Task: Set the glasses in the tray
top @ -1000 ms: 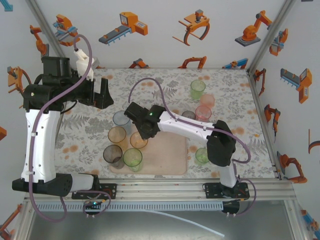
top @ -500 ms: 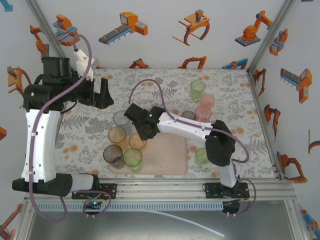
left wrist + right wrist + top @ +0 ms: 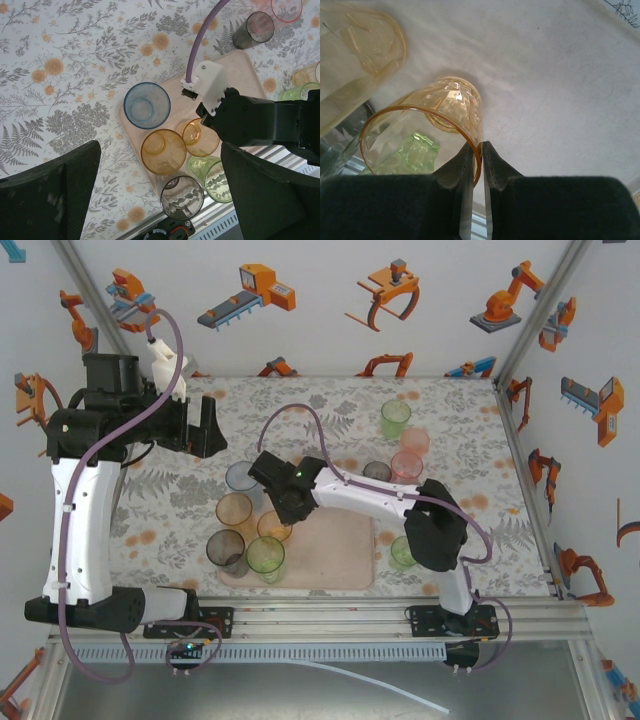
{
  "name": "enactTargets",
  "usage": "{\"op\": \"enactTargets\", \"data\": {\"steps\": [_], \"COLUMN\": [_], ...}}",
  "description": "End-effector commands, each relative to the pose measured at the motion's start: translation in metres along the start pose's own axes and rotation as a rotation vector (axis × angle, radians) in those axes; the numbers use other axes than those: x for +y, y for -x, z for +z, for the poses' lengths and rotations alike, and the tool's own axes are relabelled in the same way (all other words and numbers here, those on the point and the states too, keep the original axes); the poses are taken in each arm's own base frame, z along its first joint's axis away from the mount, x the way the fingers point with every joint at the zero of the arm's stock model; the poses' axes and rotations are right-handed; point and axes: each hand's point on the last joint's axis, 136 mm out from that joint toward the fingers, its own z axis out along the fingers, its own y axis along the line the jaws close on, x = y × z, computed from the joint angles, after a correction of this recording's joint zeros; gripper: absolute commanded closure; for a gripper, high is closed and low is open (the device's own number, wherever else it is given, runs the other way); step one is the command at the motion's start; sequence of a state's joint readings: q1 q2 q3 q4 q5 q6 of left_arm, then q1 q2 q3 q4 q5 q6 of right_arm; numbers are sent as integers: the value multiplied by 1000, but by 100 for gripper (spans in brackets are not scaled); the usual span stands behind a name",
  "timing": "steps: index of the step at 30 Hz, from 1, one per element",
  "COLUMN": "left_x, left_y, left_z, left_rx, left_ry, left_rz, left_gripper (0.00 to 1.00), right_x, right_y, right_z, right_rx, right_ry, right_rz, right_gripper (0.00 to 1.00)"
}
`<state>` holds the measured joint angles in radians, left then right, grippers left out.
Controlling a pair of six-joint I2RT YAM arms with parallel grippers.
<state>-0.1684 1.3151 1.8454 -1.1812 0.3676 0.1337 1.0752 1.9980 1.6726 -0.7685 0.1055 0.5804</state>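
Pink plastic, your flat rounded tray [image 3: 330, 552] lies on the floral counter [image 3: 160, 510], seen from above. Left wrist: your left claw [image 3: 160, 150] hangs spread wide over clustered translucent tumblers [image 3: 146, 105]. Right wrist: your right claw [image 3: 476, 150] pinches the small orange tumbler's [image 3: 420, 127] wall, upright on the tray.

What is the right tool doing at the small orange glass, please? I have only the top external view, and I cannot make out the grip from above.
Observer: In the right wrist view, the right tool is shut on the rim of the small orange glass, with one finger inside the glass and one outside.
Operator: Thank you. Is the glass down on the tray?
Observer: Its base appears to rest on the tray, casting a small shadow there.
Operator: And the left tool?
Observer: In the left wrist view, the left tool is open, with nothing between its fingers.
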Motion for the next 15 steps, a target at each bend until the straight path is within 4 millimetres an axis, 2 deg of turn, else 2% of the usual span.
{"op": "enactTargets", "data": {"steps": [1, 9, 15], "left_x": [-2, -2, -2], "left_y": [3, 3, 3], "left_z": [-3, -4, -5], "left_rx": [-22, -27, -29], "left_ry": [-17, -16, -17], "left_rz": [-18, -19, -21], "left_gripper": [3, 3, 3], "right_x": [3, 6, 5], "right_y": [-2, -2, 2], "right_z": [6, 9, 5], "right_rx": [2, 4, -10], "right_ry": [3, 14, 14], "right_rz": [16, 19, 15], "right_gripper": [84, 81, 70]}}
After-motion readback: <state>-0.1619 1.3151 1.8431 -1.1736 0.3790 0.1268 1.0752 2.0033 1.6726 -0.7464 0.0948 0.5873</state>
